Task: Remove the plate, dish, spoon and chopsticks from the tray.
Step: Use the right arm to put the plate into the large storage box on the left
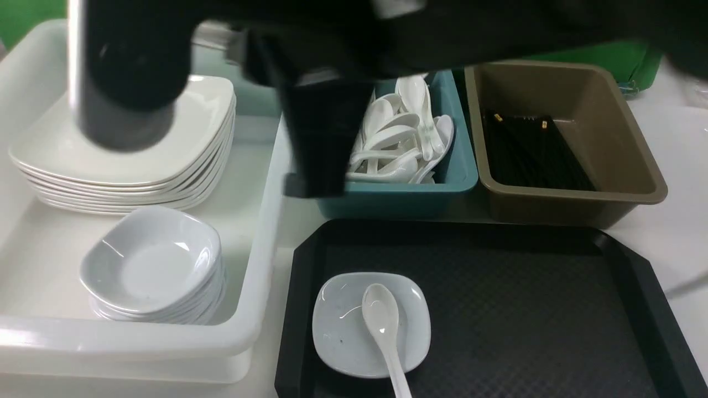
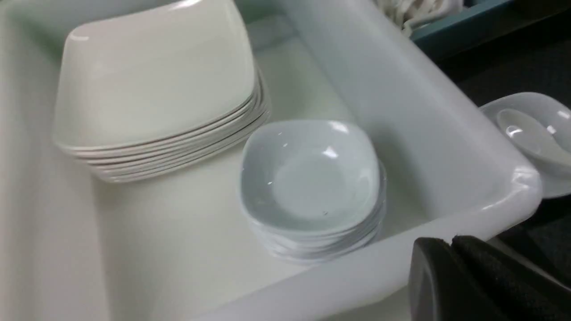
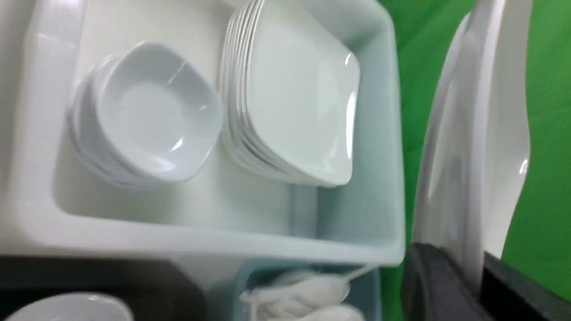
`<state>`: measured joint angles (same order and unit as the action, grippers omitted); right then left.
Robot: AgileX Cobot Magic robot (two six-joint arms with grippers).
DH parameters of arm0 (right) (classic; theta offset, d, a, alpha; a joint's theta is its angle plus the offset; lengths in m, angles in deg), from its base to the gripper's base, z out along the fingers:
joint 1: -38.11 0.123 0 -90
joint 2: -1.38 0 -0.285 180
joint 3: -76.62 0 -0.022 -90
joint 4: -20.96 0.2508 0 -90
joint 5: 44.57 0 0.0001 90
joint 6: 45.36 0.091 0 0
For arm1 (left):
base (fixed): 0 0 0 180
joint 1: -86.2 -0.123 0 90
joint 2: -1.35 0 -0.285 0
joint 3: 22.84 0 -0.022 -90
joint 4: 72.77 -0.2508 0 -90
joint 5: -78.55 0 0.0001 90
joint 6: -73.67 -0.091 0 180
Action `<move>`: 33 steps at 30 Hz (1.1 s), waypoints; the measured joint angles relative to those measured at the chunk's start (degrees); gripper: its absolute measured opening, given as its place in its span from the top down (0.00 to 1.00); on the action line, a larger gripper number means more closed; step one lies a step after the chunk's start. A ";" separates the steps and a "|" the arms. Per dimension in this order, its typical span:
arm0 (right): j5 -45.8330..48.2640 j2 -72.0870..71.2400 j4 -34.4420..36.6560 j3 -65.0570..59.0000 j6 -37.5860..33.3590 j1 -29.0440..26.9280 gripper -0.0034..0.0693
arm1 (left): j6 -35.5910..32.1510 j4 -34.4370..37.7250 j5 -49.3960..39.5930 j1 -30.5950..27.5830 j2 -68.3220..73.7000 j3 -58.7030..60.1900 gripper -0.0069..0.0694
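The small white dish [image 1: 370,323] sits at the near left of the black tray [image 1: 525,309], with the white spoon [image 1: 383,326] lying in it; both show in the left wrist view too, the dish [image 2: 553,187] and the spoon [image 2: 531,138]. My right gripper [image 3: 477,267] is shut on the edge of the large white plate [image 3: 473,133], held edge-on above the white tub's far right side. My left gripper [image 2: 450,243] is shut and empty, just outside the tub's near wall. Black chopsticks [image 1: 531,149] lie in the brown bin.
The white tub [image 1: 260,232] holds a stack of plates [image 1: 133,160] and a stack of dishes [image 1: 155,265]. A teal bin [image 1: 442,188] full of spoons and the brown bin [image 1: 636,155] stand behind the tray. Blurred black arms [image 1: 321,110] cross the upper front view.
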<state>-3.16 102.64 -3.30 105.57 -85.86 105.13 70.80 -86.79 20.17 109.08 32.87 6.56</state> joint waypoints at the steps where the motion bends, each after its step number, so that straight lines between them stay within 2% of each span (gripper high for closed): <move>1: -2.90 1.87 2.58 0.41 -4.21 -1.20 0.87 | 1.36 -1.58 -1.82 0.00 -1.55 0.00 0.89; 6: -8.07 11.18 14.04 3.31 -18.01 -5.31 0.87 | 4.67 -4.61 -6.17 0.00 -8.57 0.00 0.89; 14: -9.08 28.36 16.79 17.21 -27.87 -8.54 0.87 | 6.29 -4.04 -7.44 0.00 -16.56 -0.04 0.89; 22: -15.94 39.01 20.53 24.21 -33.80 -11.32 0.87 | 6.29 -0.23 -6.52 0.00 -17.11 -0.06 0.89; 26: -18.81 41.63 23.42 24.52 -34.81 -12.58 0.87 | 6.29 1.25 -4.56 0.00 -17.11 -0.06 0.89; 33: -24.76 45.47 24.26 24.63 -35.11 -13.35 0.87 | 6.29 1.85 -2.37 0.00 -17.11 -0.11 0.89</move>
<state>-27.92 148.11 20.96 130.20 -120.97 91.78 77.08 -84.94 17.80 109.08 15.75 6.45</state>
